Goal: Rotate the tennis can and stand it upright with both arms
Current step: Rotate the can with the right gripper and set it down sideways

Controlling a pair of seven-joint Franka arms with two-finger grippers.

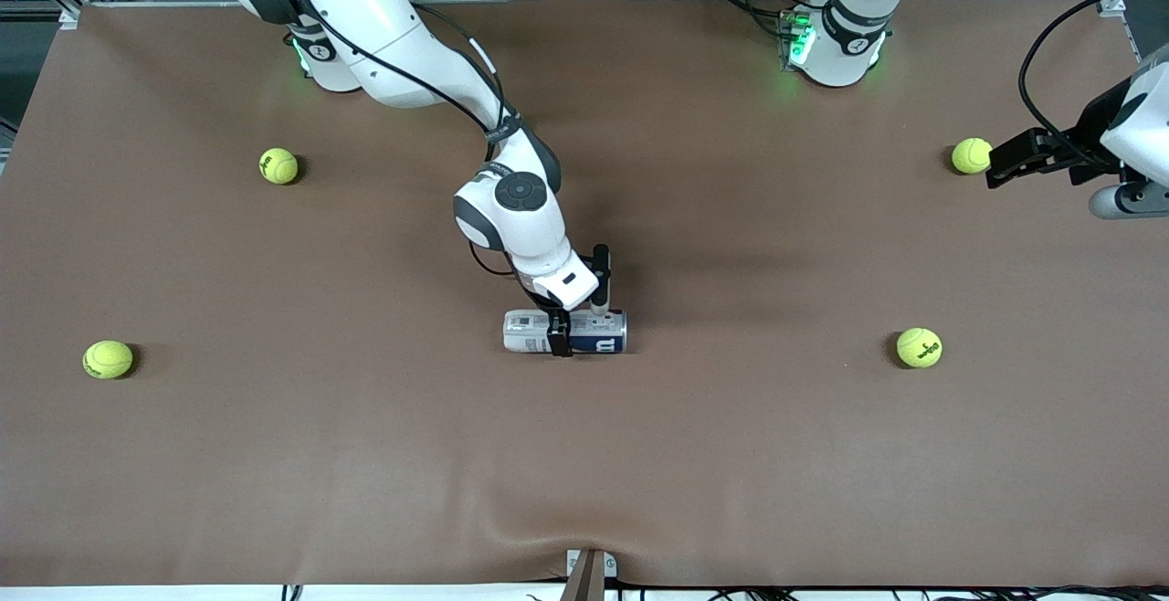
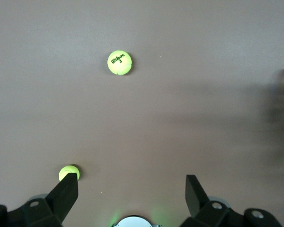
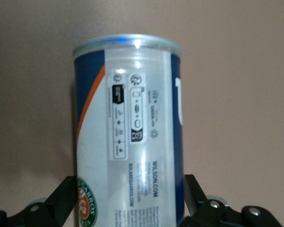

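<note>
Two arms in play: the right arm reaches down to mid-table, right gripper (image 1: 573, 327) straddling the tennis can (image 1: 565, 332) lying on its side — fingers (image 3: 66, 201) flank it, contact unclear. Left gripper (image 1: 991, 167) hangs spread wide, empty, near a tennis ball (image 1: 971, 155) at the left arm's end.

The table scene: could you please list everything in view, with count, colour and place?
tennis can: one, clear with white and navy label, lying on its side mid-table.
tennis balls: four, yellow-green, two toward each arm's end of the table.
table: one, brown cover.
right gripper: black, fingers straddling the can, not visibly clamped.
left gripper: black, open, waiting beside a ball at the left arm's end.
</note>
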